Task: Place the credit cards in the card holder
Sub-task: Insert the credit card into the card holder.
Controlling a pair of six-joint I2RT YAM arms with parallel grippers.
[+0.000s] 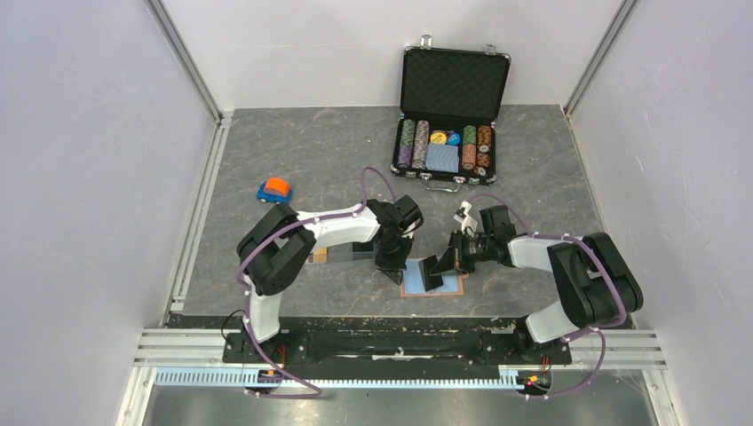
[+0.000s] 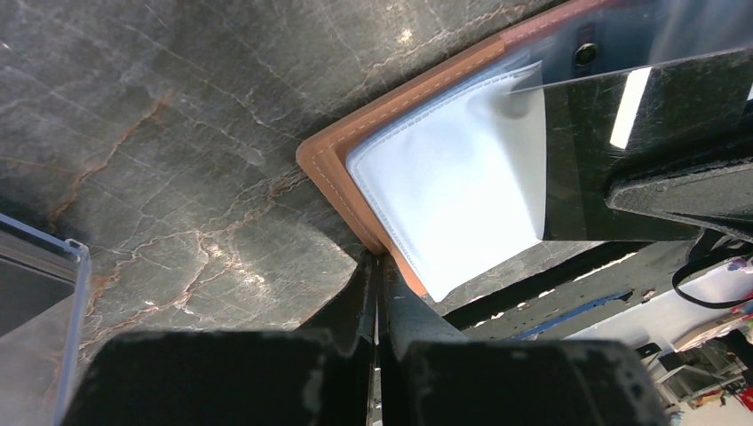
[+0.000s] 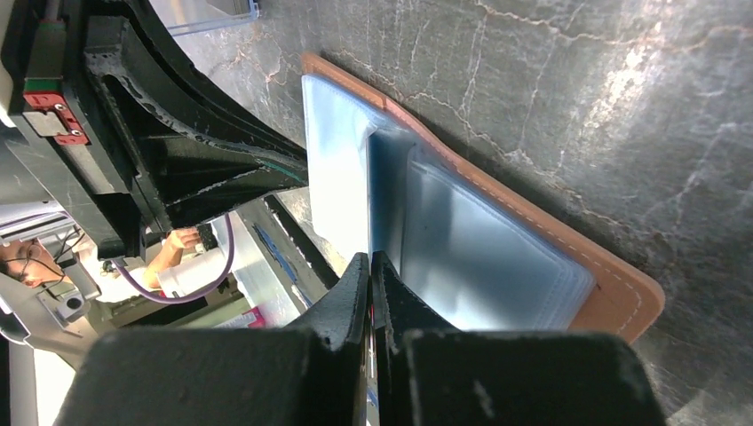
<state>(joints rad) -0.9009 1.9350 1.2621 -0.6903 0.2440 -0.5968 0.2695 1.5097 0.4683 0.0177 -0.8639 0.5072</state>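
While one tan-brown leather card holder lies open, sleeves up, on the grey marbled desk just ahead of the two arm bases, the left gripper rests at the holder's leather edge, its jaws pressed together with nothing visible between them. The right gripper pinches one glossy black rectangular card, tilted over the holder's clear sleeves. Left of the holder sits one clear plastic box. Farther left stands one blue-and-orange toy car. Beyond the holder lies one open black poker-chip case.
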